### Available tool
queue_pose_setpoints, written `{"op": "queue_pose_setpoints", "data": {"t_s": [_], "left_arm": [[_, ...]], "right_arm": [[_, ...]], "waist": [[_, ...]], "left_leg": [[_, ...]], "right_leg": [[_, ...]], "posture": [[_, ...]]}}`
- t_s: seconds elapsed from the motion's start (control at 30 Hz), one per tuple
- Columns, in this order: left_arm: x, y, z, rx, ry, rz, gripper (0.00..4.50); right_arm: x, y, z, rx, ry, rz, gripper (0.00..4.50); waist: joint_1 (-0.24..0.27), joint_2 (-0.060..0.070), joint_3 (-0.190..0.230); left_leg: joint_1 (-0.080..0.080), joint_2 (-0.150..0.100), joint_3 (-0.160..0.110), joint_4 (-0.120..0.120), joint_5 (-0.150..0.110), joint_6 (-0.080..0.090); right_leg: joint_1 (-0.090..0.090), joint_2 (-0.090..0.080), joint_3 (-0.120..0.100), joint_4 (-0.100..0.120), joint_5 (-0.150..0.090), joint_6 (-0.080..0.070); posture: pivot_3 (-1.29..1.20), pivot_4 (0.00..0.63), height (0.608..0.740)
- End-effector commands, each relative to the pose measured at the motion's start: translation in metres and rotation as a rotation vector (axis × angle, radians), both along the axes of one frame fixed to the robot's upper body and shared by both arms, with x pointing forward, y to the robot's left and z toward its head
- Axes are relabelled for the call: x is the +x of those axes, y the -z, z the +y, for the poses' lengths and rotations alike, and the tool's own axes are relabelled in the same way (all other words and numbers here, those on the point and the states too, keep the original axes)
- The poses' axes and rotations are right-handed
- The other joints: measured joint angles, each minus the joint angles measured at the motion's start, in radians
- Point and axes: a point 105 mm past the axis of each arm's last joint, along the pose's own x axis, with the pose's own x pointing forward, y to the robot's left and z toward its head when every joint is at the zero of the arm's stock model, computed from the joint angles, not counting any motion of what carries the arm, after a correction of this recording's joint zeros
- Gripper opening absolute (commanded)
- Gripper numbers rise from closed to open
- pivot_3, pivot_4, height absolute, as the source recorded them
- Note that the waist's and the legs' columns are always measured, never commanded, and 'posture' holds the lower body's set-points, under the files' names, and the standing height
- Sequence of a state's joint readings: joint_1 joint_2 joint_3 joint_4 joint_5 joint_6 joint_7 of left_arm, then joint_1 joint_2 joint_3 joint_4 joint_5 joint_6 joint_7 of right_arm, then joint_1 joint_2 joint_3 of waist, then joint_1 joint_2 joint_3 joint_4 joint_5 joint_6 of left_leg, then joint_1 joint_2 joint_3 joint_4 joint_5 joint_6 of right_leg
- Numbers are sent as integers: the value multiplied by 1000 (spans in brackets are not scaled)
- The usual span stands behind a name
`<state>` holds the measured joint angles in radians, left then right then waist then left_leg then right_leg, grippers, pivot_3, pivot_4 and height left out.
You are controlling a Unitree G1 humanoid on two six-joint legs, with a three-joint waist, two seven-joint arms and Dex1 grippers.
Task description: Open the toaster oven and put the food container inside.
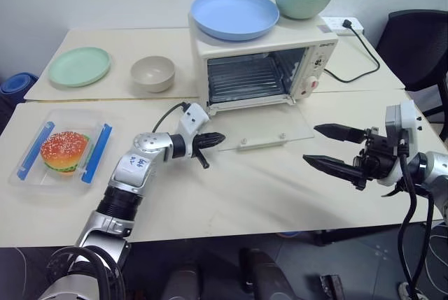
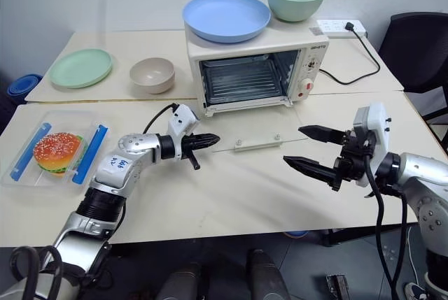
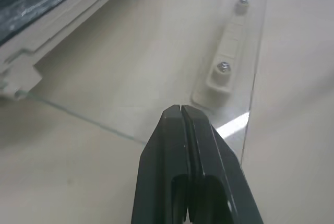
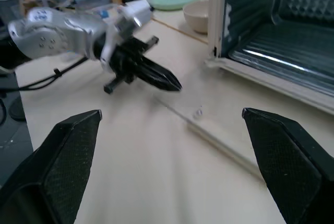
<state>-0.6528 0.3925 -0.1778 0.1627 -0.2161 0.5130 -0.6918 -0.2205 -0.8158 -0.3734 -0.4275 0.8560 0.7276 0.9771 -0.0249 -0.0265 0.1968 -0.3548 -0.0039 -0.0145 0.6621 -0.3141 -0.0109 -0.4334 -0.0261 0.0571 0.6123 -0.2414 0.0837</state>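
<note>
At the far left of the table (image 1: 231,195), the food container (image 1: 64,153) with the toy hamburger inside sits alone, well apart from both arms and touched by nothing. More to the middle, the left gripper (image 1: 215,138) has its fingers pressed together on nothing, and its tip hangs just beside the near left corner of the glass door (image 1: 269,131), which lies flat on the table. Behind the door stands the toaster oven (image 1: 262,69), open, with the wire rack bare. At the right, the right gripper (image 1: 329,147) has its fingers spread wide and holds nothing. The opening step therefore seems done, and the next move probably calls for an arm to go to the container and grasp it. The left wrist view shows the door handle (image 3: 225,62) with two screws close up, while the right wrist view shows the left gripper from the side, near the door edge.
</note>
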Motion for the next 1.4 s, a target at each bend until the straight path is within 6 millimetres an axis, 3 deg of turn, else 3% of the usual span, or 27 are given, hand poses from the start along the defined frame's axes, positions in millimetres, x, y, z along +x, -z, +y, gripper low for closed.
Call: {"op": "queue_pose_setpoints", "data": {"t_s": [0.03, 0.1, 0.23, 0.4, 0.6, 0.73, 0.97, 1.27, 1.4], "left_arm": [[0, -8, 9, -27, -55, -29, 25], [-9, -23, 20, -87, -92, -40, 199], [-33, -40, 53, -163, -224, -34, 1208], [-75, -39, 96, -260, -477, 0, 2687], [-133, -36, 114, -398, -702, -23, 4476], [-171, -27, 144, -500, -885, -40, 4476], [-212, -19, 196, -640, -1144, -50, 4476], [-219, -9, 264, -914, -1475, 32, 4476], [-214, -5, 280, -947, -1543, 93, 4476]], "right_arm": [[-4, -17, 13, -13, -63, -55, 4500], [-1, -20, 17, -18, -84, -66, 4500], [5, -22, 25, -31, -136, -76, 4500], [11, -22, 37, -38, -209, -70, 4500], [19, -17, 47, -48, -300, -43, 4500], [32, -15, 57, -62, -340, -69, 4500], [42, -11, 67, -63, -392, -78, 4500], [43, -5, 69, -47, -387, -68, 4500], [42, -3, 65, -38, -356, -63, 4500]], "waist": [[0, 0, 0], [-4, 0, 0], [-3, 0, 0], [-1, 0, 0], [4, -1, 0], [-3, -1, -1], [-3, -1, -1], [-3, -2, -1], [-3, -3, -2]], "left_leg": [[0, 0, 0, 0, -1, 0], [-1, 1, 1, 0, -2, 0], [-13, 2, 1, 1, -3, 0], [-15, 1, 0, 2, -3, 0], [-14, -1, -1, 3, -3, 1], [-13, -1, 0, 3, -3, 1], [-12, 0, 1, 4, -3, 0], [-8, 3, 8, 4, -8, 3], [-8, 3, 7, 4, -8, 2]], "right_leg": [[0, -1, 0, -1, 0, 0], [-1, -5, 0, -1, 0, 0], [-14, -7, 0, 4, 0, 0], [-15, -10, -1, 4, 0, 0], [-12, -12, -3, -2, 0, 0], [-12, -12, -3, -2, 0, 0], [-11, -3, -1, -2, -1, -2], [-11, -7, 0, -2, 0, -2], [-11, -7, 0, -2, -1, -3]], "posture": [[0, 150, 740], [0, 150, 740], [0, 150, 740], [0, 150, 740], [0, 150, 740], [0, 150, 740], [0, 150, 740], [0, 150, 740], [0, 150, 740]]}}
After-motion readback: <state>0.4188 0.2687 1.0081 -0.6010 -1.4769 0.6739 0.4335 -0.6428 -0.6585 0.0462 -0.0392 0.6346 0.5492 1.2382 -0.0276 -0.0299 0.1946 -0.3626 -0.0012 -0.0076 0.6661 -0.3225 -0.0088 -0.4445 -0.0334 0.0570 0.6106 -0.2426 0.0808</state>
